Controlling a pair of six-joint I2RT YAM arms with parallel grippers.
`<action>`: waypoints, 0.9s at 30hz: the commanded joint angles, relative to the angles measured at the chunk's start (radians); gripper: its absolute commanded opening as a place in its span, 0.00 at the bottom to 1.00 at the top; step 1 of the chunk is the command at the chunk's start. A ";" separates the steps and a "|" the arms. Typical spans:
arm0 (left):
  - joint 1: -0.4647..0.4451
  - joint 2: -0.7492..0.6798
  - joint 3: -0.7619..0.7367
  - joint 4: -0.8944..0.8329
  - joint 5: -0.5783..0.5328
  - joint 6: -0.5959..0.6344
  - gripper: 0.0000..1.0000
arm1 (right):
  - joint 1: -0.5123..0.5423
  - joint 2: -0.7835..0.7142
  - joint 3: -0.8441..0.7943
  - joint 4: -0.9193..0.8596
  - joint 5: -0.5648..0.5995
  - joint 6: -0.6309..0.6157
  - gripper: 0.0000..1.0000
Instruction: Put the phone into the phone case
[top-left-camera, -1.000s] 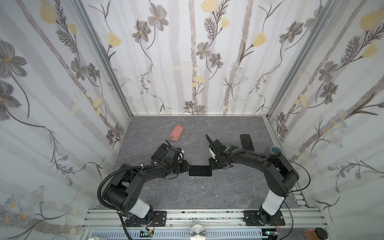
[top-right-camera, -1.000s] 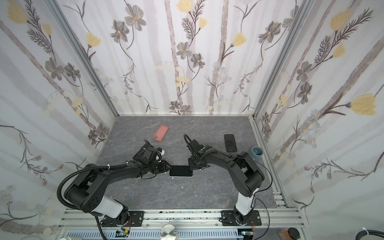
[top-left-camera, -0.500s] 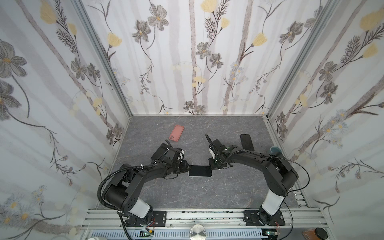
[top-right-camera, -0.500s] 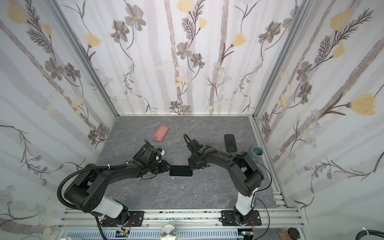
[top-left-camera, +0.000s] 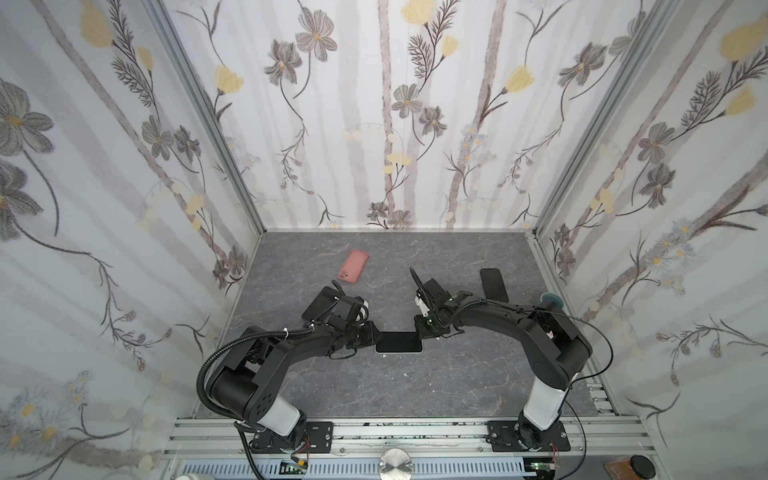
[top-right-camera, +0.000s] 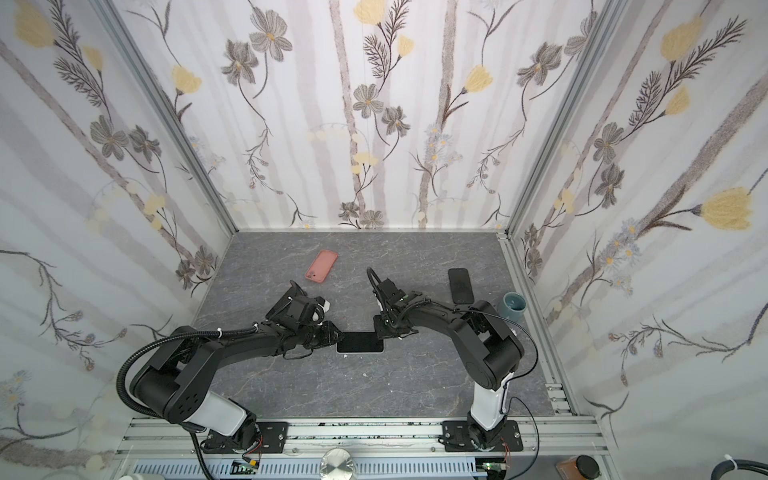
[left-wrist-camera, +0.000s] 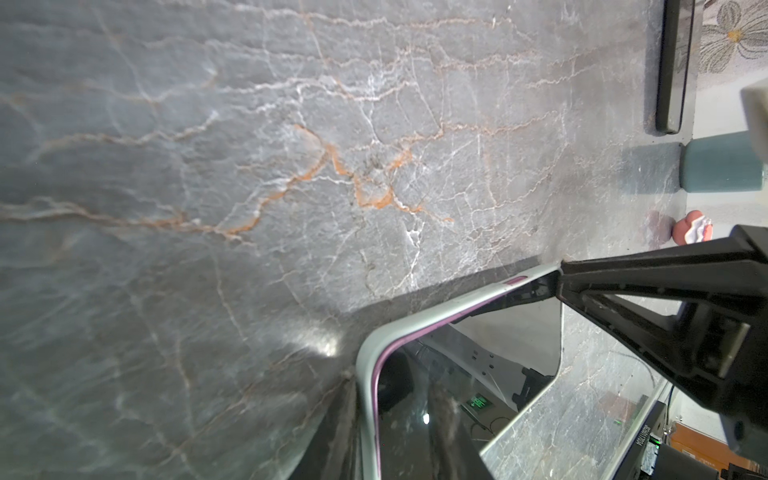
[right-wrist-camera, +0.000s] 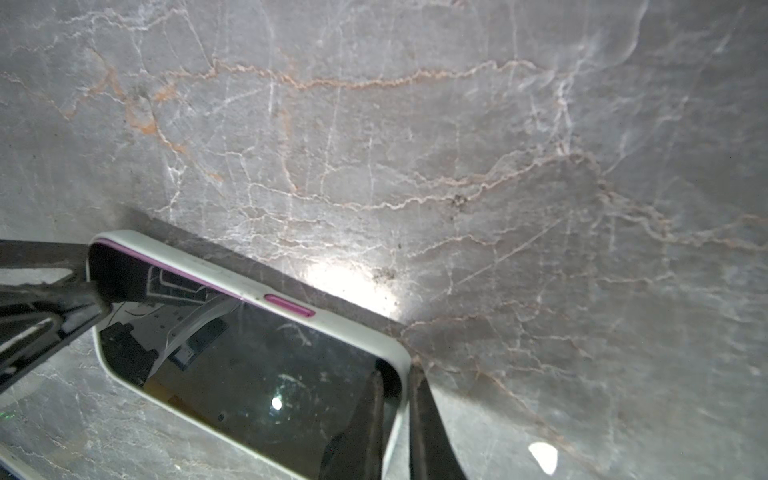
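Two grippers gripping | phone (top-left-camera: 398, 341) lying screen-up inside white case (right-wrist-camera: 353, 328) at middle of table (top-left-camera: 415, 386) | left gripper (top-left-camera: 372, 337) pinching cased phone's left end | right gripper (right-wrist-camera: 397, 382) nearly closed, pinching case's corner rim

Floral-papered walls (top-left-camera: 395, 124) enclose a grey veined stone floor (top-left-camera: 395, 386) on three sides.

phone scrn (right-wrist-camera: 257, 374): glossy glass | case (right-wrist-camera: 191, 262): matt plastic | tbl (right-wrist-camera: 457, 124): smooth marble-look
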 joint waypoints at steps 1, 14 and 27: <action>-0.004 0.000 0.000 0.015 0.002 -0.006 0.29 | 0.007 0.056 -0.031 -0.075 0.019 -0.007 0.12; -0.001 -0.043 0.105 -0.036 -0.044 0.063 0.29 | 0.008 -0.043 0.121 -0.101 0.025 -0.032 0.17; 0.036 -0.169 0.365 -0.171 -0.152 0.308 0.30 | 0.035 -0.332 0.159 0.035 0.185 -0.136 0.25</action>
